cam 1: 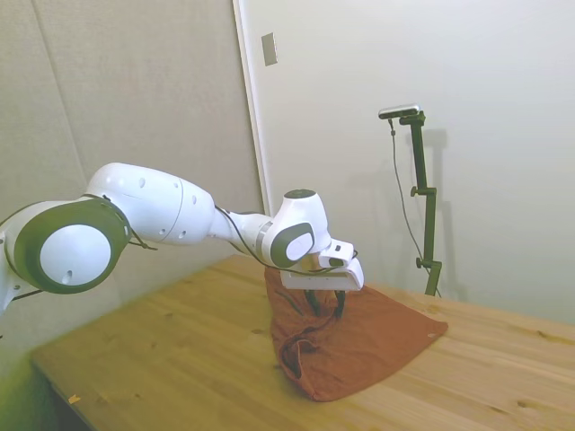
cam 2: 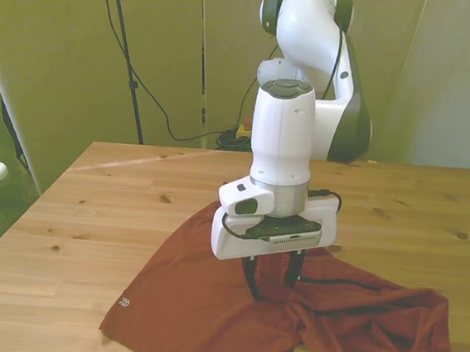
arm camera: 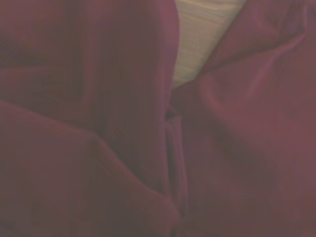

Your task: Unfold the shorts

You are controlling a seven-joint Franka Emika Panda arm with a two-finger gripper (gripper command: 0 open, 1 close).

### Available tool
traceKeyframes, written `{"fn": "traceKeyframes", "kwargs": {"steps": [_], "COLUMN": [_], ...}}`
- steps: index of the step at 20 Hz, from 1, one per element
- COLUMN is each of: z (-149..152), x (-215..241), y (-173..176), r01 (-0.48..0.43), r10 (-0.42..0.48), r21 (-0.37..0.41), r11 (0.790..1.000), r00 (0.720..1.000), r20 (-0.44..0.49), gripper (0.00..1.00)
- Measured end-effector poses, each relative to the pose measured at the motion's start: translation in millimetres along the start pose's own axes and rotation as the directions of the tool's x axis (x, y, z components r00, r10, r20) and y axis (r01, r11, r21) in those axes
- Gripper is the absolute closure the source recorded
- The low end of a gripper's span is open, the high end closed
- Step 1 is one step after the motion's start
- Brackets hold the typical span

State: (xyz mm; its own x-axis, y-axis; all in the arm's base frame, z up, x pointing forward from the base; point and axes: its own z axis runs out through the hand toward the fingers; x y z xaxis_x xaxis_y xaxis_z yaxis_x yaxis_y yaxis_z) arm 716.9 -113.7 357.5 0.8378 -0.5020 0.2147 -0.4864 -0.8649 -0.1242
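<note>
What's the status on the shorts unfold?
Gripper down on rust-orange fabric shorts, fingers slightly apart. Shorts bunched toward front view's right, not flat. Wooden table otherwise unobstructed.

The shorts (cam 2: pixel 206 306) lie on the table (cam 2: pixel 115 206) as a rumpled, rust-orange heap of soft cloth, not spread flat. In the front view one leg fans out smooth toward seven o'clock, with a small pale logo (cam 2: pixel 125 304) near its hem. The other half bunches in ridges toward four o'clock, crossed by a thin dark line (cam 2: pixel 349 284) like a zipper. A wedge of bare wood shows at six o'clock between the two halves. From the side (cam 1: pixel 359 341) the cloth lies low on the wood, with folds at its near left edge. Up close (arm camera: pixel 98 123) the fabric shows deep folds and a seam.
</note>
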Motion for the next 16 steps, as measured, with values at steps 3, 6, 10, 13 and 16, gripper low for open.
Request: {"fn": "traceKeyframes", "kwargs": {"steps": [3,6,10,13,16], "z": [-1.9,-3.3,-7.3,-21.3,-47.7], "x": [-0.2,-1.2,-3.7,-10.4,-27.1], "y": [-4.2,-9.0,-17.5,-31.8,-51.2], "r01": [0.005,0.011,0.021,0.043,0.084], "r10": [-0.005,-0.011,-0.021,-0.043,-0.083], "r21": [0.004,0.008,0.013,0.023,0.032], "r11": [1.0,1.0,1.0,0.999,0.996], "r00": [1.0,1.0,1.0,0.999,0.996], "r20": [0.005,0.008,0.003,-0.013,-0.043], "gripper": [1.0,1.0,1.0,1.0,1.0]}}
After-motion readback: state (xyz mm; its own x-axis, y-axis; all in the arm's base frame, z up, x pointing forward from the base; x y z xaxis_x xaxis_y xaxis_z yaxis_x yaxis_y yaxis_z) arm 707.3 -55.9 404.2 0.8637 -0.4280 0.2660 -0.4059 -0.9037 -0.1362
